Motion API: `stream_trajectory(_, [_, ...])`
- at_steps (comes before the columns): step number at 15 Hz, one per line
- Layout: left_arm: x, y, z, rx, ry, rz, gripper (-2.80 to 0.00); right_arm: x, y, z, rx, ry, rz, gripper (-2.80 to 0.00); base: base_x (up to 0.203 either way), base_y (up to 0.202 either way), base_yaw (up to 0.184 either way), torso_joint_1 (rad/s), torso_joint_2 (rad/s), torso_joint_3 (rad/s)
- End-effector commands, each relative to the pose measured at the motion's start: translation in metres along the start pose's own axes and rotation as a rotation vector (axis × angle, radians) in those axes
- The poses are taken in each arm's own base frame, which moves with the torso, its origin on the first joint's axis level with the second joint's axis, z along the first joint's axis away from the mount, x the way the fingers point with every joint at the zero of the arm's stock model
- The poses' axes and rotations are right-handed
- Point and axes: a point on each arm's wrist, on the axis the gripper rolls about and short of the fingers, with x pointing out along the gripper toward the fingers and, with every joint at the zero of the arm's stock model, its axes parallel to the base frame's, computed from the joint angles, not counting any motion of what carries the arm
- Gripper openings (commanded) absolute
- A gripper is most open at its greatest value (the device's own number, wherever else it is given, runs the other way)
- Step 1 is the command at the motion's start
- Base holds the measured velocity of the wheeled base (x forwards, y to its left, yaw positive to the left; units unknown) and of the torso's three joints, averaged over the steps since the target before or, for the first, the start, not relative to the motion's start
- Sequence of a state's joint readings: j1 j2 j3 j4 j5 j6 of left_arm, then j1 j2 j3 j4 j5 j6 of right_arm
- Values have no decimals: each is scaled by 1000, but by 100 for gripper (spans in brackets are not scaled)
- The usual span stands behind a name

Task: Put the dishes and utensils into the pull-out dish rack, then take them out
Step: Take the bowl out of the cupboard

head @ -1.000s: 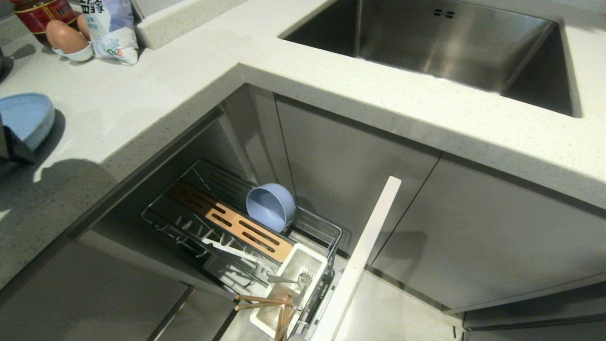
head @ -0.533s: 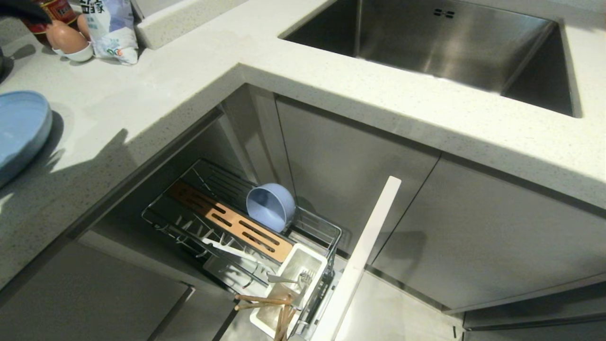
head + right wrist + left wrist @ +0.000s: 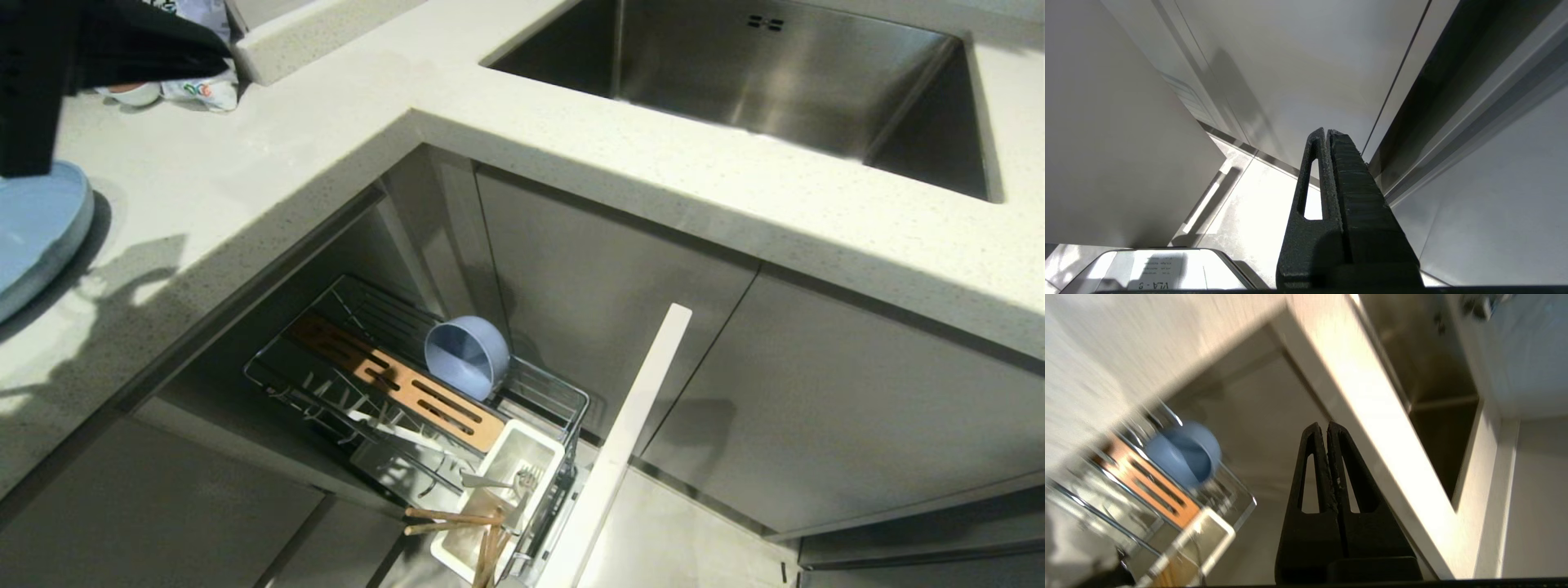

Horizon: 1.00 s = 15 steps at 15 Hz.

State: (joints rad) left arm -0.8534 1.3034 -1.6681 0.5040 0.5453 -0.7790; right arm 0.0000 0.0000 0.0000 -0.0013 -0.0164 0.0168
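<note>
Rack [image 3: 545, 384]: pulled out, holding bowl [image 3: 467, 356], chopsticks [image 3: 454, 517] and metal utensil [image 3: 494, 480].
Plate [image 3: 37, 229]: on the worktop [image 3: 269, 155] (unloaded, I judge).
Left claw [image 3: 1327, 425]: together, empty.
Right claw [image 3: 1326, 132]: together, parked.

You're looking at a home kitchen: a speckled stone counter [image 3: 269, 155] with an inset steel sink [image 3: 767, 73], grey cabinet fronts [image 3: 604, 286] below it, a pull-out dish rack [image 3: 408, 392] drawn from under the corner, and a food packet [image 3: 200, 86] at the back.
</note>
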Motion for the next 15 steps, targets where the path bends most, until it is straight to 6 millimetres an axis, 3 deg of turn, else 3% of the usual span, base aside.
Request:
stream_trajectory(1, [21,-8,-28,4,91,16,-280,0,0,0,0,0,0,-280,0,0,0,0,0,0])
stream_trajectory(5, [54,-7,-74,13,204,111,-280,0,0,0,0,1,-1,-280,0,0,0,0,0,0])
stream_trajectory(9, [94,20,-118,47,262,307,-280,0,0,0,0,1,-1,-280,0,0,0,0,0,0])
stream_trajectory(12, [128,40,-140,49,257,396,-280,0,0,0,0,0,0,-280,0,0,0,0,0,0])
stream_trajectory(15, [149,54,-161,68,273,440,-280,0,0,0,0,1,-1,-280,0,0,0,0,0,0])
